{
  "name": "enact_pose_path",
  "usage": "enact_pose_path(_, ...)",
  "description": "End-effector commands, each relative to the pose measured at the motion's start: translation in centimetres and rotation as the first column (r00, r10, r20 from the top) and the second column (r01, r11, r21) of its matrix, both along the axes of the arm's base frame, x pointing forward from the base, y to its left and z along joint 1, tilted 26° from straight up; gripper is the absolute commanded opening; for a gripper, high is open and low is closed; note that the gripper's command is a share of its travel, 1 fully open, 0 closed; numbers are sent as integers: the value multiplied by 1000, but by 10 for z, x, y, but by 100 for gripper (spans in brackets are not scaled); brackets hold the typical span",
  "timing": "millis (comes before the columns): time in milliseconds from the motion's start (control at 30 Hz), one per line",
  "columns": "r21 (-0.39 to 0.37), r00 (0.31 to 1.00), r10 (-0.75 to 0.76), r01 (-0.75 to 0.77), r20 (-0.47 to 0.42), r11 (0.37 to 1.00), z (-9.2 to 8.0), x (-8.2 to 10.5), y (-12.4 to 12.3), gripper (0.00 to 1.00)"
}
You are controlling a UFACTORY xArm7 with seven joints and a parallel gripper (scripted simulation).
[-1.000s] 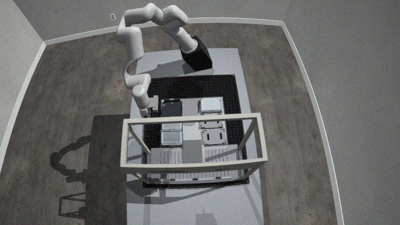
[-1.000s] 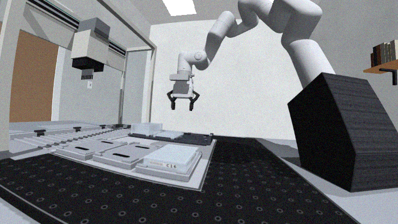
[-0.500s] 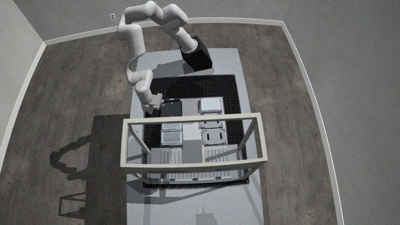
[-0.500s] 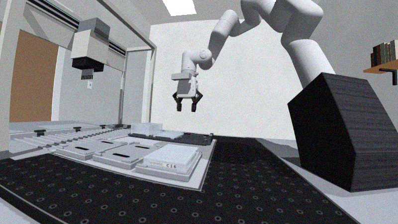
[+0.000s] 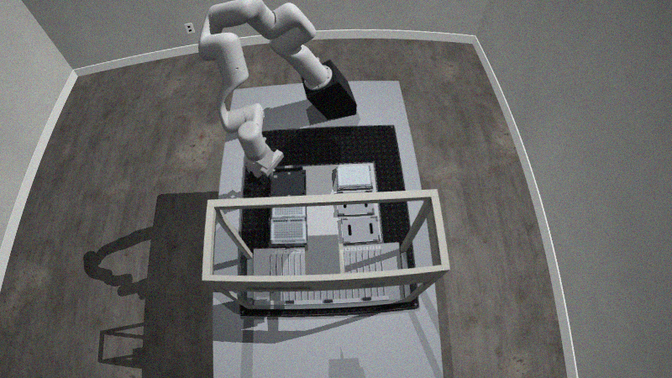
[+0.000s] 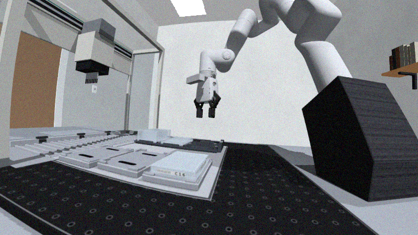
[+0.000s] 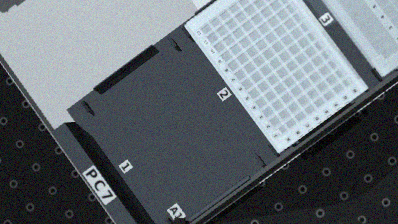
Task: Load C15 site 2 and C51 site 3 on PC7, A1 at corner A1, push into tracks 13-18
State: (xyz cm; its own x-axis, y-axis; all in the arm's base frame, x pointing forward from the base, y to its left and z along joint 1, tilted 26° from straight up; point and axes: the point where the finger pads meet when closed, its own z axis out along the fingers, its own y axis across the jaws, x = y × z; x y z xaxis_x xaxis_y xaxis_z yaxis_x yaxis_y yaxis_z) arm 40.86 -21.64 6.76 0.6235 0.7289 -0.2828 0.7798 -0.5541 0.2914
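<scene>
The dark carrier PC7 (image 7: pixel 100 185) lies on the apron in front of the rails, also seen in the overhead view (image 5: pixel 287 207). Its site 1 (image 7: pixel 165 145) next to the handle is empty, with an A1 mark at its corner. The 96-well plate C15 (image 7: pixel 277 70) sits on site 2 and the deep-well block C51 (image 7: pixel 370 30) on site 3. C16 (image 6: pixel 180 167) sits in nest S1 (image 5: pixel 354 177). My gripper (image 6: pixel 205 112) (image 5: pixel 257 170) is open and empty, hovering well above the carrier's handle end. Its fingers are out of the wrist view.
Nests S2 (image 6: pixel 128 163) and S3 (image 6: pixel 87 156) stand empty beside the apron. The loading rails (image 5: pixel 324 265) lie beyond, under the instrument's frame (image 5: pixel 324 234). A pipetting head (image 6: pixel 93 52) hangs over the rails. The arm's black base block (image 6: pixel 359 137) stands at the right.
</scene>
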Motion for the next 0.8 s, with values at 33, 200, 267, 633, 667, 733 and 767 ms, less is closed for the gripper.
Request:
enact_pose_path(33,-23,986,-140,143,90,989,-5,-18,12,82)
enact_pose_path(200,-2,955,-257,260,145,966,-11,-34,22,82)
enact_pose_path(267,12,934,-315,317,171,948,-14,-42,27,82)
enact_pose_path(633,89,787,-553,551,275,829,-28,-79,49,82)
enact_pose_path(667,100,766,-577,575,285,812,-30,-83,51,82)
enact_pose_path(733,121,722,-623,619,303,776,-33,-91,56,82)
enact_pose_path(767,132,698,-644,640,312,757,-34,-95,59,82)
